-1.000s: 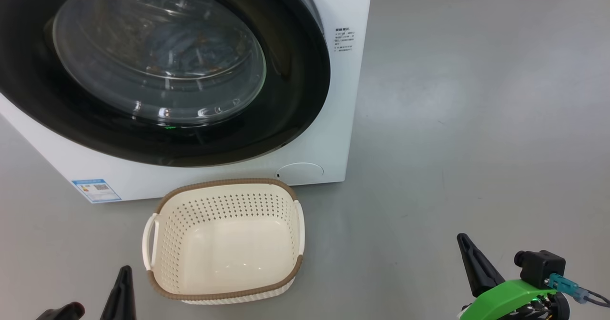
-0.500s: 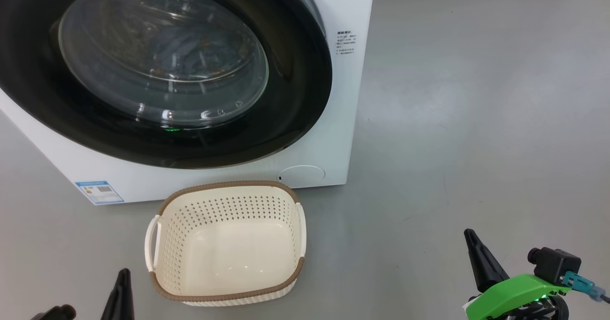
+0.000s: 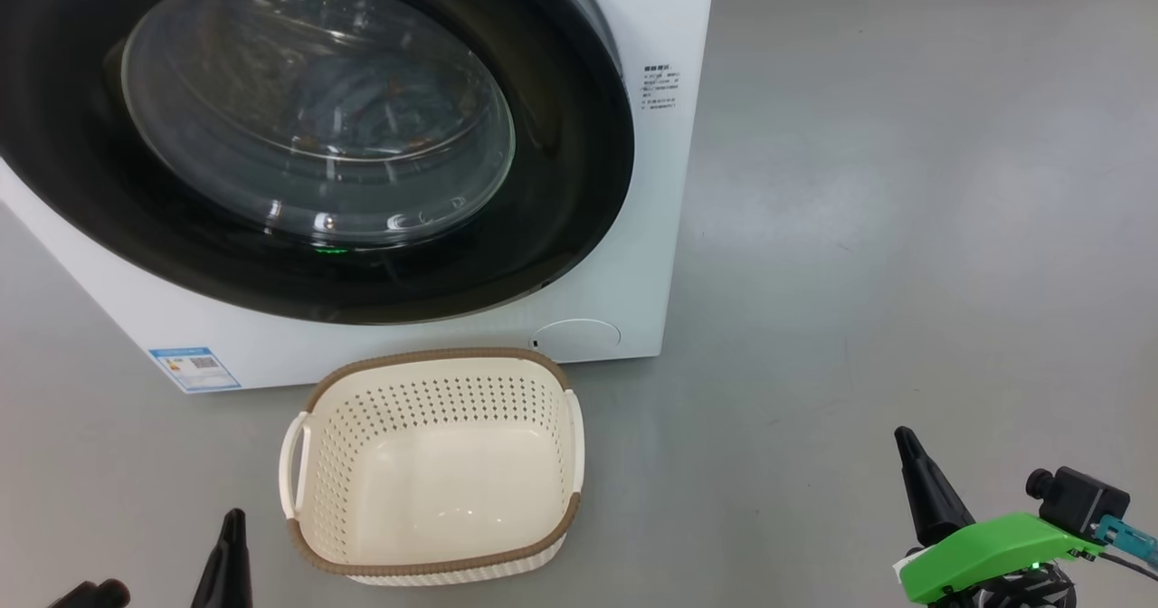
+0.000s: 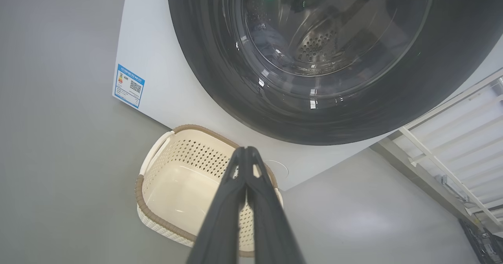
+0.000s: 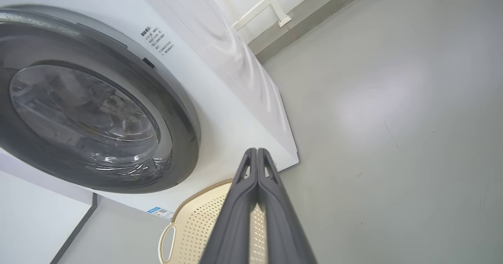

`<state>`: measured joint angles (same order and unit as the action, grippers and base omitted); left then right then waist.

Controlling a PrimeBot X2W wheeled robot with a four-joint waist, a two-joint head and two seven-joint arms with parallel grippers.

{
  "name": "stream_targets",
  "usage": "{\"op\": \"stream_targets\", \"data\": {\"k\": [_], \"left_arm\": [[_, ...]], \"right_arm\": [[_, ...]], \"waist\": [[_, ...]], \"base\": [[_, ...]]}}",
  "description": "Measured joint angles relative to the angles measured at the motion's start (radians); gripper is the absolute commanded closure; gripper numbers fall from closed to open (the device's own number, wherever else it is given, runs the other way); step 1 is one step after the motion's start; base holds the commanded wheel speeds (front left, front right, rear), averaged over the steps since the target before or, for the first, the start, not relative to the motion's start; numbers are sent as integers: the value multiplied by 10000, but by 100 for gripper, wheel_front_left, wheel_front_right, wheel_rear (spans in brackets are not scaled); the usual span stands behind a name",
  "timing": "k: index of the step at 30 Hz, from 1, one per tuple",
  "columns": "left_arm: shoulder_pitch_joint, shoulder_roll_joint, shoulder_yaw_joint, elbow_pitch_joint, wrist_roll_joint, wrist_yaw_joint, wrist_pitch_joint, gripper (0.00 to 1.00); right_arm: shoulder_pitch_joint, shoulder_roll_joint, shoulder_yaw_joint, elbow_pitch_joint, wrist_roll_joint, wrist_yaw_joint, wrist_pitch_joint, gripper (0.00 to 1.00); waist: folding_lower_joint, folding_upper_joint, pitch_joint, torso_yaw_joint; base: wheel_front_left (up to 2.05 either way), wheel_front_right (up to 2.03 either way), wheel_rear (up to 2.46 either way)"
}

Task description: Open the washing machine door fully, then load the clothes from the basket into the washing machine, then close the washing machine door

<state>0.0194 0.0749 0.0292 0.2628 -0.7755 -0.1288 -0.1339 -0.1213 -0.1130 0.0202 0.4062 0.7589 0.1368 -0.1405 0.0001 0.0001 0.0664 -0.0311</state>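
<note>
Washing machine door shut flush on the washing machine; blue clothes visible behind its glass. Basket on the floor, just before the machine's front edge. Left gripper and right gripper: fingers pressed together, apart from the basket.

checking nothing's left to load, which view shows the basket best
Head view: the whole basket shows, rim, both handles, bare bottom, nothing inside. Left wrist view: the left gripper crosses part of it. Right wrist view: the right gripper covers part, the frame edge cuts off more.

L pincer closed, R pincer closed, both empty
</note>
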Motion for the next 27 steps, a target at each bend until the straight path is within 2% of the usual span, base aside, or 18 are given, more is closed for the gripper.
{"op": "stream_targets", "data": {"k": [27], "left_arm": [[-239, -123, 142, 10, -2554, 8, 738, 100]], "right_arm": [[31, 199, -433, -399, 2589, 0, 790, 100]], "waist": [[0, 0, -196, 96]], "base": [[0, 0, 0]]}}
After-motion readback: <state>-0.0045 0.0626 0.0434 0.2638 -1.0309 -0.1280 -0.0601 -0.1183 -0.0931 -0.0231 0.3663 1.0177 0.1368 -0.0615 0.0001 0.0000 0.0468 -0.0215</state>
